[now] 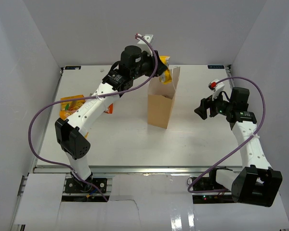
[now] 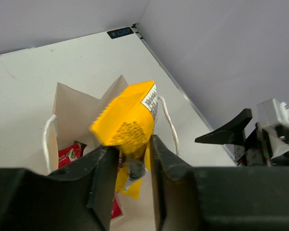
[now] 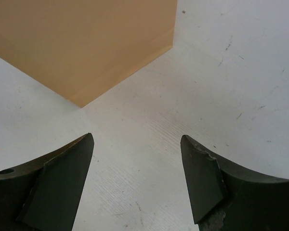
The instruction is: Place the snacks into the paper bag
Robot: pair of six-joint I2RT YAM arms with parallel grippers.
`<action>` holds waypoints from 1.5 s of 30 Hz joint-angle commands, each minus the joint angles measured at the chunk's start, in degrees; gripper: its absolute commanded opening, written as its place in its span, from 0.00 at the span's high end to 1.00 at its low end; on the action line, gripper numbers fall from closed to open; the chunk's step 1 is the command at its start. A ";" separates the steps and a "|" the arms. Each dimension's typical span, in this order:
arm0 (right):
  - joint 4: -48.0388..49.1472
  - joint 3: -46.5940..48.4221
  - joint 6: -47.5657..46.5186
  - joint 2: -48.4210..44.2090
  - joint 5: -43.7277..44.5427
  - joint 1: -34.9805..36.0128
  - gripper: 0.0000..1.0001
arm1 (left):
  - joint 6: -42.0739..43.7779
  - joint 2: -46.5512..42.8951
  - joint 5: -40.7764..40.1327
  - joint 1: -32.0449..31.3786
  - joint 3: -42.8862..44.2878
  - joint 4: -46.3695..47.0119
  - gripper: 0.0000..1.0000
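Currently poised over the open mouth of the paper bag (image 2: pixel 72 110), at its 12 o'clock rim near the middle of the tabletop (image 1: pixel 135 139): a yellow packet (image 2: pixel 130 118), clamped around its middle by the left fingers (image 2: pixel 101 183). Probably light, crinkly and slick, so best pinched across a crimped seam, not the puffy middle. Already inside, a red packet (image 2: pixel 67 155). More snacks (image 1: pixel 72 105) lying at 9 o'clock. At 3 o'clock, spread wide and gripping nothing: right fingers (image 3: pixel 58 178).
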 commanded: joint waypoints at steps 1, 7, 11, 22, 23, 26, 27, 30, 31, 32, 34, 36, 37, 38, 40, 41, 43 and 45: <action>-2.94 4.28 -4.20 -1.71 -5.54 -0.26 0.22 | 2.24 -1.38 -2.60 -1.46 3.16 -1.54 0.57; -12.51 9.82 -18.24 -4.52 -21.46 1.84 0.21 | 2.68 -3.13 -3.74 -1.81 3.60 -1.80 0.34; -20.34 12.45 -27.12 -4.71 -22.88 9.21 0.19 | 5.40 -6.98 -4.43 -1.81 2.11 -3.20 0.20; -19.92 12.98 -34.80 1.18 -5.84 42.44 0.19 | 0.06 -34.32 -30.71 -1.55 -23.46 -14.71 0.12; -19.05 13.42 -34.45 2.05 -5.05 43.41 0.19 | -1.87 -36.34 -32.73 -1.46 -25.30 -16.03 0.12; -15.18 15.00 -31.47 5.31 -3.10 45.70 0.20 | -14.42 -44.17 -41.34 -0.94 -34.35 -23.49 0.12; -13.34 15.44 -29.72 6.79 -3.02 46.14 0.20 | -18.28 -47.75 -44.06 -0.67 -36.90 -27.16 0.11; -10.87 16.94 -26.46 9.69 -1.53 47.90 0.20 | -33.14 -52.08 -45.31 2.05 -45.69 -32.10 0.10; -9.04 17.20 -23.75 10.32 -0.56 49.03 0.20 | -35.35 -54.01 -44.27 3.19 -49.19 -32.12 0.09; -7.71 17.64 -21.99 11.02 2.49 49.57 0.20 | -36.85 -54.72 -43.13 6.33 -50.70 -31.43 0.09; -4.20 17.99 -16.47 13.30 5.93 51.50 0.20 | -36.52 -55.69 -36.84 13.52 -53.51 -28.36 0.09; -4.10 20.01 -14.68 16.28 7.09 52.73 0.20 | -34.50 -54.91 -31.72 18.55 -54.67 -24.94 0.09; -4.18 20.63 -13.19 17.00 7.27 53.09 0.20 | -33.63 -52.99 -26.12 23.54 -55.11 -23.96 0.09; -4.27 21.76 -12.92 17.70 6.66 53.44 0.20 | -32.75 -51.75 -23.46 25.94 -55.72 -23.51 0.09; -3.84 22.21 -11.96 18.41 6.39 54.32 0.20 | -33.00 -47.81 -18.19 31.90 -56.34 -24.03 0.09; -3.66 22.21 -11.69 18.50 6.21 54.49 0.20 | -33.78 -46.66 -17.81 33.33 -56.95 -25.78 0.08; -3.31 22.04 -11.25 18.24 6.39 54.67 0.20 | -38.26 -44.55 -18.15 36.75 -57.75 -28.16 0.08; -3.04 21.25 -10.81 17.71 7.18 54.67 0.20 | -41.94 -40.86 -18.77 40.18 -59.15 -31.32 0.09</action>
